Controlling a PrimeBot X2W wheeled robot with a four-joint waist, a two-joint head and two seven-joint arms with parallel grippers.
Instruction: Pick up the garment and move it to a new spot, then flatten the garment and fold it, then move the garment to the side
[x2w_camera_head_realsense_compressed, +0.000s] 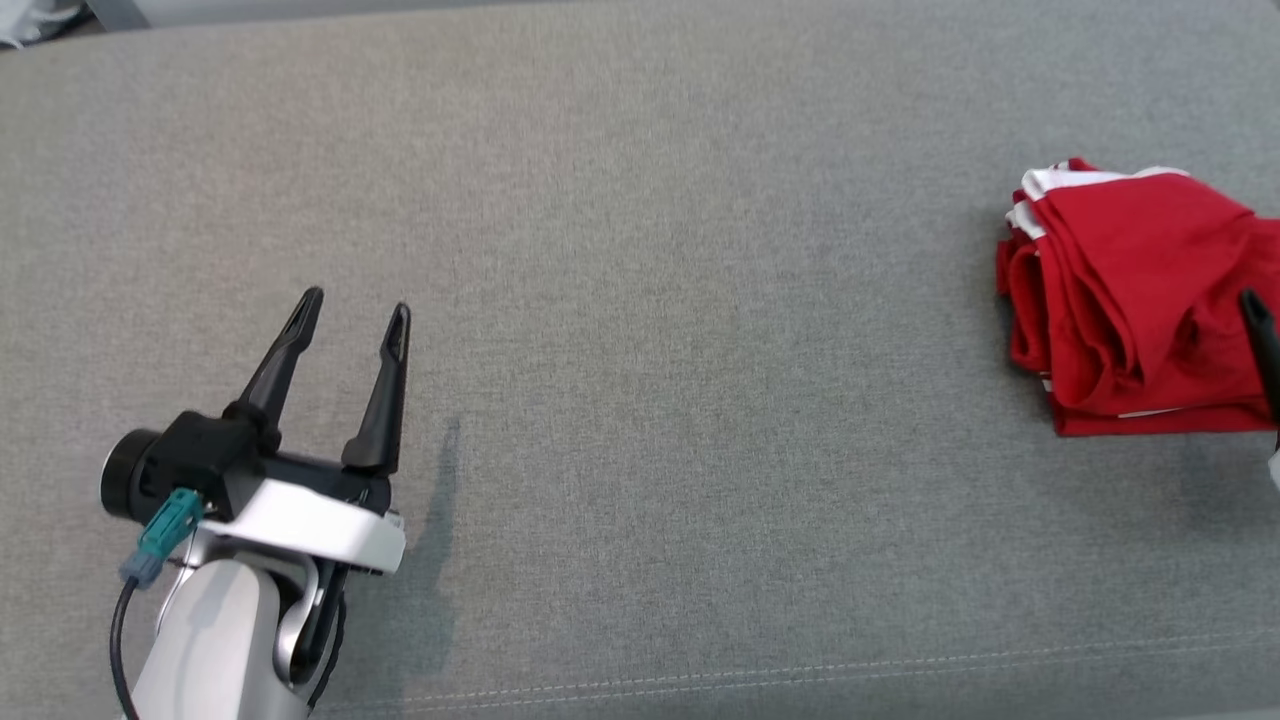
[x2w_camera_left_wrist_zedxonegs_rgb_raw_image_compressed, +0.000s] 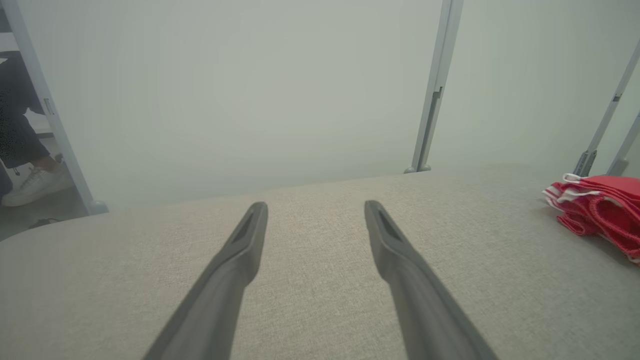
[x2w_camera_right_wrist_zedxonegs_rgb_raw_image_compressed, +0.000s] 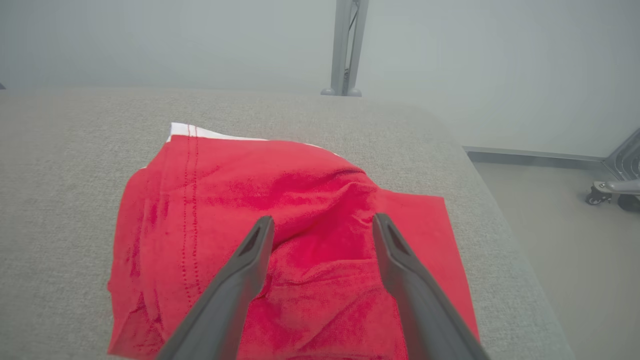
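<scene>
**A:** Head view first. The garment (x2w_camera_head_realsense_compressed: 1130, 300) sits far right on the grey cloth surface (x2w_camera_head_realsense_compressed: 640, 300), and the frame cuts off its right side.

**B:** One dark finger (x2w_camera_head_realsense_compressed: 1262, 340) of the right arm pokes in over it, the rest cut off. The left gripper (x2w_camera_head_realsense_compressed: 355, 303) hangs lower left, spread wide and holding nothing.

**A:** Left wrist view now. Wide fingers over bare fabric, and the garment is a red stack with white trim, clipped at the right edge. A person's white shoe (x2w_camera_left_wrist_zedxonegs_rgb_raw_image_compressed: 35, 184) shows far left.

**B:** Right wrist view. The right gripper (x2w_camera_right_wrist_zedxonegs_rgb_raw_image_compressed: 322, 220) stands wide apart over the garment, which is folded, rumpled mid-cloth, with white at the far edge. Whether the tips touch the cloth, I can't tell.
</scene>
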